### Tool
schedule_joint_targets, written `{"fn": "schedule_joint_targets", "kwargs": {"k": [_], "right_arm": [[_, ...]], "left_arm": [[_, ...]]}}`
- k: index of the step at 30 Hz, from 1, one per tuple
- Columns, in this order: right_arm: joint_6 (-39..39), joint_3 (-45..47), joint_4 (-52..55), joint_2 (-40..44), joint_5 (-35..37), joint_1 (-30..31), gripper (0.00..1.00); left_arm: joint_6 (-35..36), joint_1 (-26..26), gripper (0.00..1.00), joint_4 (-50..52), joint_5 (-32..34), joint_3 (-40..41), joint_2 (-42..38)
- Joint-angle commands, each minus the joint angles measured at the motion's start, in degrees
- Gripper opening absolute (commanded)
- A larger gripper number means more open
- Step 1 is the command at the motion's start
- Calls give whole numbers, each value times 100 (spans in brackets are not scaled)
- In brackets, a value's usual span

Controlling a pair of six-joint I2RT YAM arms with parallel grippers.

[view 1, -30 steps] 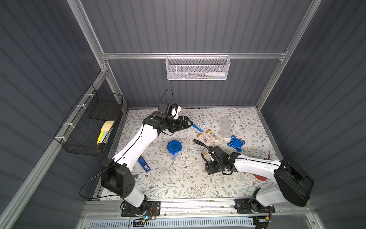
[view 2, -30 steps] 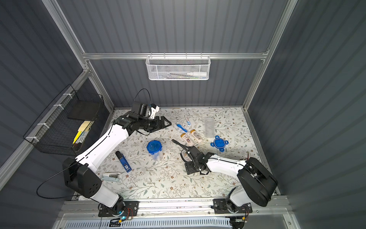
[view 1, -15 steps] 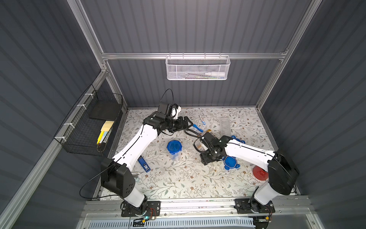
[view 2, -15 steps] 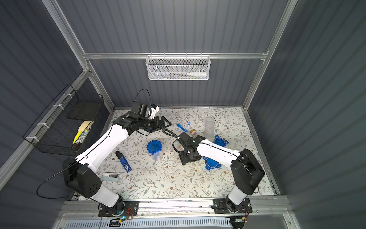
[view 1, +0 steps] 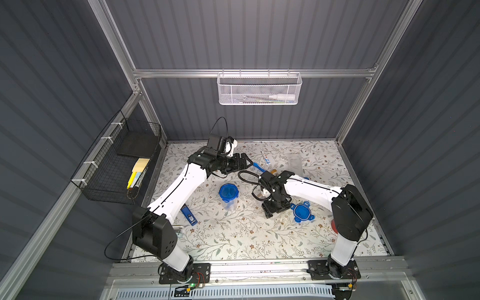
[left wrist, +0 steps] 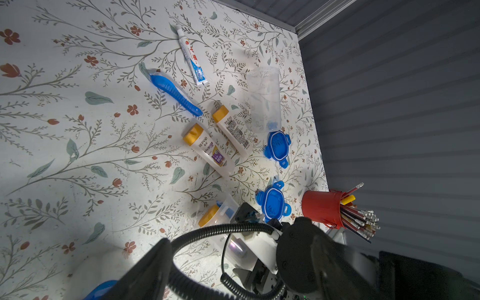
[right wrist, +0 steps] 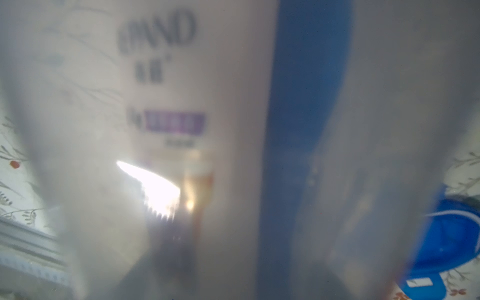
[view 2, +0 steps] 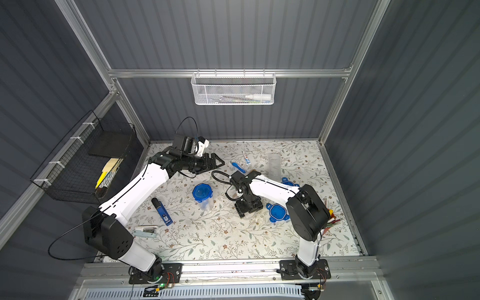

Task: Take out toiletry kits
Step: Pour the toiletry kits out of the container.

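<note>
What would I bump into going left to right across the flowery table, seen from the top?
In a top view: stapler → dark-blue gadget → clear jar with its blue lid on → blue toothbrush → toothpaste tube → loose blue lid → bunch of pencils.

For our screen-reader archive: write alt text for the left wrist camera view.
Floral tabletop strewn with toiletries: a toothpaste tube, a blue toothbrush and two tan-capped bottles lie loose beside a toppled clear jar and two blue lids. Nearby, the right gripper meets another jar with a bottle inside.
</note>
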State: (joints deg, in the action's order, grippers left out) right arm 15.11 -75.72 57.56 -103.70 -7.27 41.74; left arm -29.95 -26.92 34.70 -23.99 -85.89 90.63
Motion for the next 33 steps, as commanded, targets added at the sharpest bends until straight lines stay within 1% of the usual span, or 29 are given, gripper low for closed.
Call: {"fn": "schedule_joint_targets", "kwargs": {"k": [1, 5, 8, 12, 14, 20, 21, 26, 30, 33], "right_arm": [[-275, -547, 489, -74, -511, -309, 64], [-412, -918, 715, -415, -784, -511, 64], [-464, -1047, 773, -588, -890, -540, 63], [-452, -1003, 745, -598, -847, -559, 62], [-470, -971, 734, -518, -937, -602, 62], [-514, -791, 828, -165, -1020, -750, 62], [-526, -705, 833, -74, -1226, -764, 63], [-434, -138, 747, 542, -1302, -816, 63], [-335, 329, 599, 1027, -1561, -869, 64], [-250, 517, 539, 1319, -1508, -912, 64]], "left_arm": [[120, 37, 86, 8, -26, 102, -109], [120, 37, 86, -29, -21, 185, -162], [156, 44, 86, 9, 4, 171, -176], [188, 46, 86, 37, 12, 177, -185], [192, 46, 86, 37, 2, 177, -176], [174, 46, 86, 11, -23, 186, -151], [174, 46, 86, 11, -29, 194, -150], [174, 55, 86, 11, -18, 175, -164], [165, 55, 86, 7, -25, 129, -150], [143, 55, 86, 6, -34, 109, -144]]}}
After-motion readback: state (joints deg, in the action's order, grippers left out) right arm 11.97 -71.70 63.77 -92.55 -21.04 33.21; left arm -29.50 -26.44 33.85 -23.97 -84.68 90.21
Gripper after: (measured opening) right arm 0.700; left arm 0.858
